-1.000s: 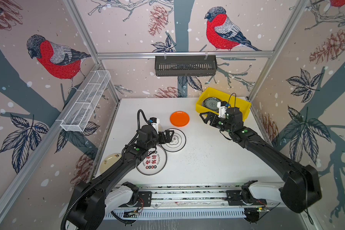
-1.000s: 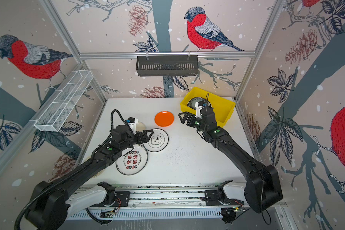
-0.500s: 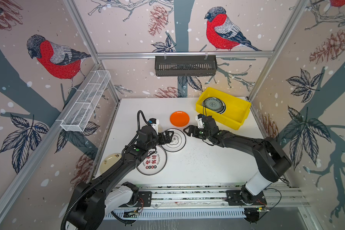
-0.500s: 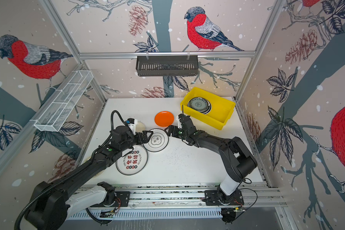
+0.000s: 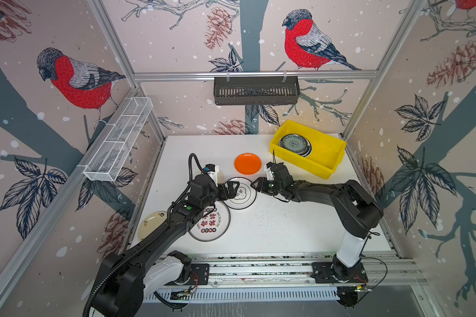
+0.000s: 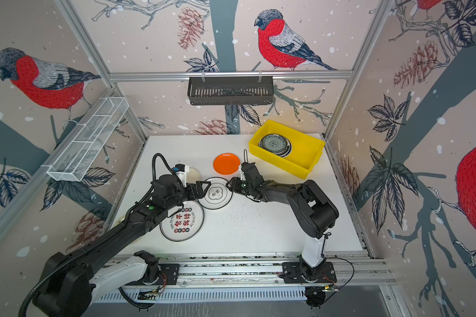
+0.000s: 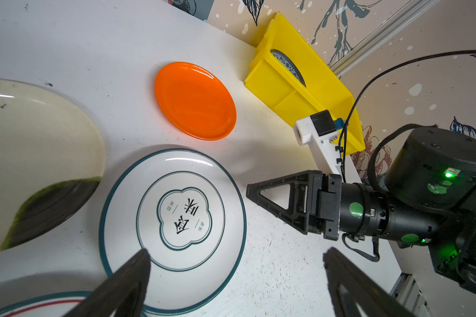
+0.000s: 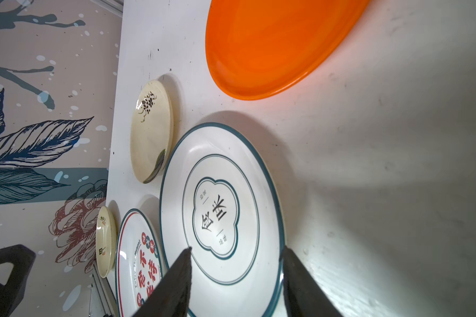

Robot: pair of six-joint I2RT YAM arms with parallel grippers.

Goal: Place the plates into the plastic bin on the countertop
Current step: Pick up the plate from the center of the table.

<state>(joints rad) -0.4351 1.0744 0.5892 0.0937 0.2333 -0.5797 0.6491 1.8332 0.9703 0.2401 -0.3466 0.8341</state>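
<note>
Right end effector [image 5: 254, 185], swung down from the bin [image 5: 300, 164], straddles the teal-rimmed plate [image 5: 242, 195].

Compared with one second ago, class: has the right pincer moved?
Yes. The right pincer has swung away from the yellow bin, past the orange plate, to the rim of the teal-rimmed white plate.

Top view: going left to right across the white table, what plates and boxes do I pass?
In a top view: cream plate → plate with red characters → orange plate → yellow bin. The teal-rimmed plate is skipped, since it overlaps its neighbours sideways.
</note>
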